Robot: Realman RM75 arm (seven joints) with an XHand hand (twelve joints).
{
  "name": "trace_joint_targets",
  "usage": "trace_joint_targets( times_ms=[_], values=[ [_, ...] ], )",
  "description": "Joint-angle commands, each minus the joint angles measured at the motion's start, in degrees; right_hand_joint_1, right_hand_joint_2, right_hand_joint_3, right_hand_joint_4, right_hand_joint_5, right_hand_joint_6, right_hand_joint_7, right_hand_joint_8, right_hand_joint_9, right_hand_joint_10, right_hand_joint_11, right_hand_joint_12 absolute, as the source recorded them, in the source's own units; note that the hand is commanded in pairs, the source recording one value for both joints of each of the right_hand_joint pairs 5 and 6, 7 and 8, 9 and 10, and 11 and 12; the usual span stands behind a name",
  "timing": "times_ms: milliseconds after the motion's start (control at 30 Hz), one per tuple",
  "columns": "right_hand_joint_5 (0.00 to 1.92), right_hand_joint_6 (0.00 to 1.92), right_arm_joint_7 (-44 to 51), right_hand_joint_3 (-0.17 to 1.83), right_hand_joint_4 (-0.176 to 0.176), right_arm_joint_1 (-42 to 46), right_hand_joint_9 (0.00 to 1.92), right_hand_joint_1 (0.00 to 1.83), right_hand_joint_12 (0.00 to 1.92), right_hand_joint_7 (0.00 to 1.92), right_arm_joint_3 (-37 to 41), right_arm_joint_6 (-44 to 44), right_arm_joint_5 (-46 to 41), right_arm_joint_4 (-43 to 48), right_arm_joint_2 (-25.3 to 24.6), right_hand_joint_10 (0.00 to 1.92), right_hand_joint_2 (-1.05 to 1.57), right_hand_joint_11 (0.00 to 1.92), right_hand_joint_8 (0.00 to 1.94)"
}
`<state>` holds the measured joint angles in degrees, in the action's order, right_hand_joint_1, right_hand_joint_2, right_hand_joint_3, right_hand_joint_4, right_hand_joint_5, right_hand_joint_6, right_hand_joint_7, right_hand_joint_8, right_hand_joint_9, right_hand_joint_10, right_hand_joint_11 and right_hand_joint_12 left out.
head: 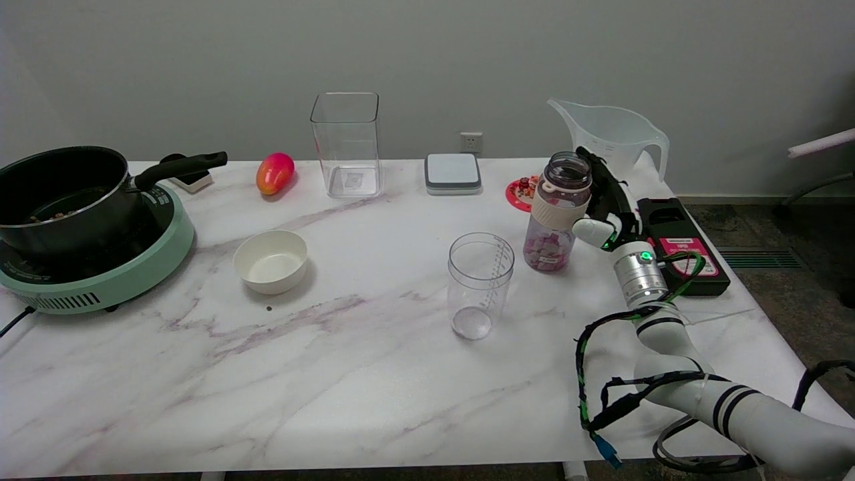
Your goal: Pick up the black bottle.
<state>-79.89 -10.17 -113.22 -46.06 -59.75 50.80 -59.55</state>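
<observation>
The bottle (558, 211) stands upright at the table's right side, with a dark smoky top, a beige sleeve and pale pieces inside. My right hand (606, 203) is right beside it on its right. The fingers (600, 175) stretch up along the bottle's far right side. The white thumb tip (589, 229) lies against the sleeve's lower edge. The fingers are not wrapped round the bottle, and it rests on the table.
A clear measuring cup (479, 284) stands just left and in front of the bottle. Behind it are a red coaster (521, 190) and a plastic pitcher (611, 133). A black box (678, 244) lies to the right. A white bowl (270, 260) and a pot (63, 194) stand further left.
</observation>
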Motion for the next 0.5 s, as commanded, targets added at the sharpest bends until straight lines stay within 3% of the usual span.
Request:
trace_joint_targets(
  times_ms=[33,400,500],
  values=[
    [0.27,0.27,-0.91,0.99,0.000,-2.73,0.47,1.23,0.50,0.45,-1.95,-0.09,2.15,-3.18,-1.63,0.47,-0.84,0.50,0.45],
    [0.33,0.33,-0.91,0.99,0.000,-3.06,0.48,1.30,0.50,0.54,-2.03,0.92,2.35,-3.12,-1.71,0.48,-0.72,0.50,0.54],
    [0.34,0.34,-0.91,0.92,0.000,-3.21,0.48,1.33,0.50,0.62,-2.26,1.10,2.35,-3.19,-1.71,0.48,-0.61,0.50,0.62]
  ],
)
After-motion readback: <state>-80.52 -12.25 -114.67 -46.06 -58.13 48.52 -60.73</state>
